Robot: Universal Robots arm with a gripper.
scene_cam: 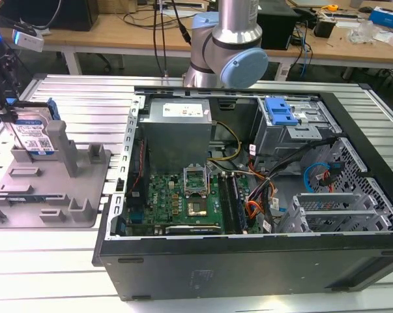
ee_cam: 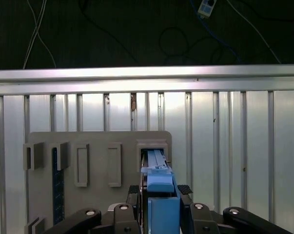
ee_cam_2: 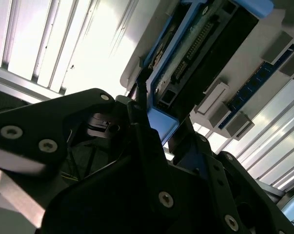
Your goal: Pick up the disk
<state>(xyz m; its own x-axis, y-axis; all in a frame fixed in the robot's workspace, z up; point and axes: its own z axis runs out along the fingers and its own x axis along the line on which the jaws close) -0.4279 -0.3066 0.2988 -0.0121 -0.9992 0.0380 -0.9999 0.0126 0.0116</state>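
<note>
At the exterior view's far left the disk (scene_cam: 34,135), silver with a blue-and-white label and blue side rails, stands on edge over the grey moulded fixture (scene_cam: 53,192), next to its upright post (scene_cam: 66,149). My gripper (scene_cam: 14,112) reaches down onto it from above and is shut on it. In the first wrist view the disk's blue rail (ee_cam: 160,197) runs between the two black fingers (ee_cam: 185,189) of the gripper (ee_cam: 159,190), above a slot in the fixture (ee_cam: 98,146). The second wrist view looks along the gripper (ee_cam_2: 156,114) at the disk's connector end (ee_cam_2: 195,48). I cannot tell whether the disk touches the fixture.
An open black computer case (scene_cam: 352,215) takes up the middle and right of the slatted aluminium table (scene_cam: 85,98), with a blue plastic drive caddy (scene_cam: 279,111) and a green motherboard (scene_cam: 183,195) inside. The arm's base (scene_cam: 225,45) stands behind the case. Desks and cables lie beyond.
</note>
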